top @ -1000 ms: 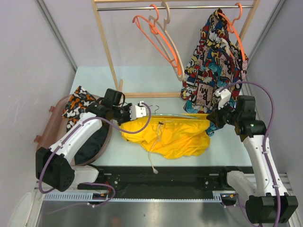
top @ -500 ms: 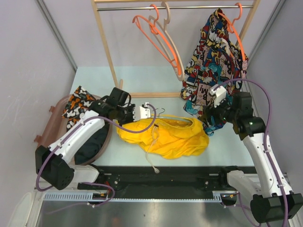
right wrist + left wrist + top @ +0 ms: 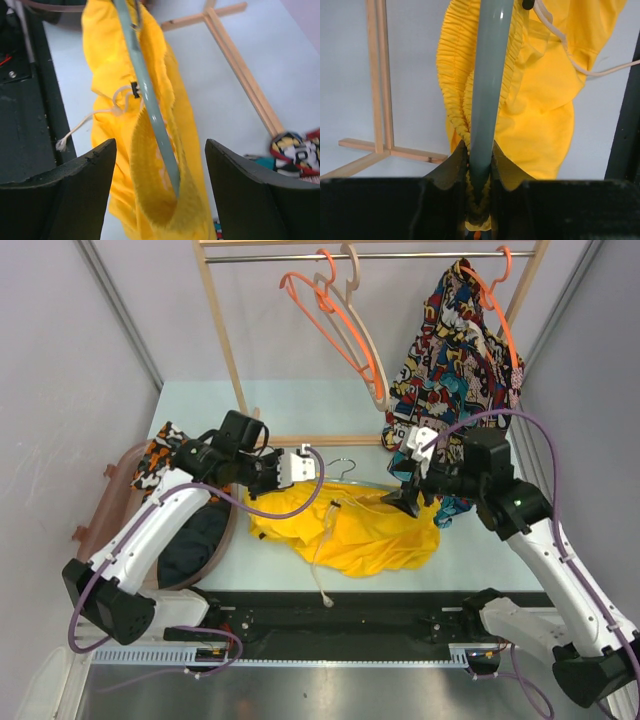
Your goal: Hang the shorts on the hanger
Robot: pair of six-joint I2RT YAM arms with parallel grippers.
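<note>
I'm watching left gripper [image 3: 479, 152] pinching the mint-green hanger [image 3: 487, 75] (yellow shorts [image 3: 540, 100] bunching around it), right gripper [image 3: 160, 150] gaping wide nearby

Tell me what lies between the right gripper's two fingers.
Right wrist view: the hanger's end, sleeved in the shorts' waistband, lies between the right gripper's open fingers, touching neither.
</note>
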